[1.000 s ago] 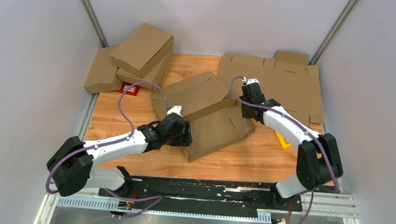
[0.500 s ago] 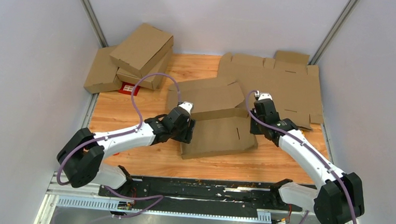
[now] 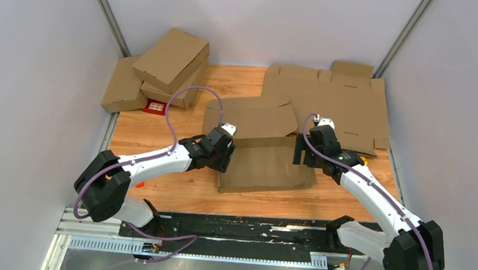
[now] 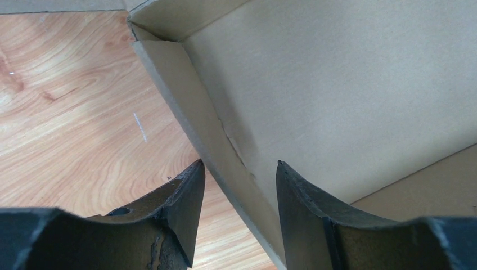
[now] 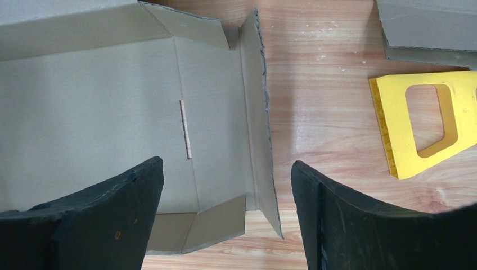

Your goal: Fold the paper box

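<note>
Settling flat is what the paper box (image 3: 263,164) has just done. A second ago it stood tilted and skewed between the arms. Now it lies on the table (image 3: 158,192) at mid-depth, squared to the near edge, with its lid panel stretching away behind it. Both arms have swung in with it, the right one pulling back from the far side to the box's right end.

The left pincer (image 4: 239,169) has its fingers apart, straddling the raised left side wall (image 4: 191,112), with bare wood showing beside the cardboard, so it is not clamped. The right pincer (image 5: 226,163) is spread wide over the right end, where the end flap (image 5: 256,112) stands partly up beside a slot (image 5: 185,129), and it holds nothing. I judge the repositioning done and the wall-folding about to start, with the side flaps the likely next target.

The box is so far only a shallow tray, and nothing lies in it. A yellow plastic piece (image 5: 427,121) sits on the wood just right of it. Farther back, flat blanks (image 3: 345,101) lie at the far right. A stack of finished boxes (image 3: 165,65) sits at the far left, closed, so their contents cannot be seen.
</note>
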{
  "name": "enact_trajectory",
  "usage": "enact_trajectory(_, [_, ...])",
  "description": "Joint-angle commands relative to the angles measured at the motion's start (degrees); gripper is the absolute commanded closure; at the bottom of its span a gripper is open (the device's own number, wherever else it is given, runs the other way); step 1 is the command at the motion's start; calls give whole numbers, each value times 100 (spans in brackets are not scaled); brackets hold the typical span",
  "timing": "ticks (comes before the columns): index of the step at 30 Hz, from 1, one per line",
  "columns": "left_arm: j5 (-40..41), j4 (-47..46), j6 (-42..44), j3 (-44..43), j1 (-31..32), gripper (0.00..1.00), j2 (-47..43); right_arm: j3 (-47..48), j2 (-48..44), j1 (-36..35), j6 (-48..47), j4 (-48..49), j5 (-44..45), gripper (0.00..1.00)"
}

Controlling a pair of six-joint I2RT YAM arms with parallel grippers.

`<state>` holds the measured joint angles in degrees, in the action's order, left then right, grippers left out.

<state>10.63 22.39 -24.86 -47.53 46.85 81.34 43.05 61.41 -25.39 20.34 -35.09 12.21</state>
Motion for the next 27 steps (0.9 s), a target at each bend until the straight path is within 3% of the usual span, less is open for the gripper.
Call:
enact_trajectory(1, [318,166,218,-149,6,43,-13,94,68,-28,92,275,182,16])
enact_trajectory(11, [733,-806,724,305,8,46,113,-285,-544,-24,352,988,416,17])
enact_trajectory(18, [252,-944,1366,32,8,47,589,-577,-742,-28,206,1412,334,18])
enact_trajectory(22, [71,-1051,1293,40,8,50,695,-550,-770,-28,96,1436,-85,19])
enact_trajectory(27, [190,-1105,1216,185,8,50,529,-612,-833,-28,271,1477,-1318,22])
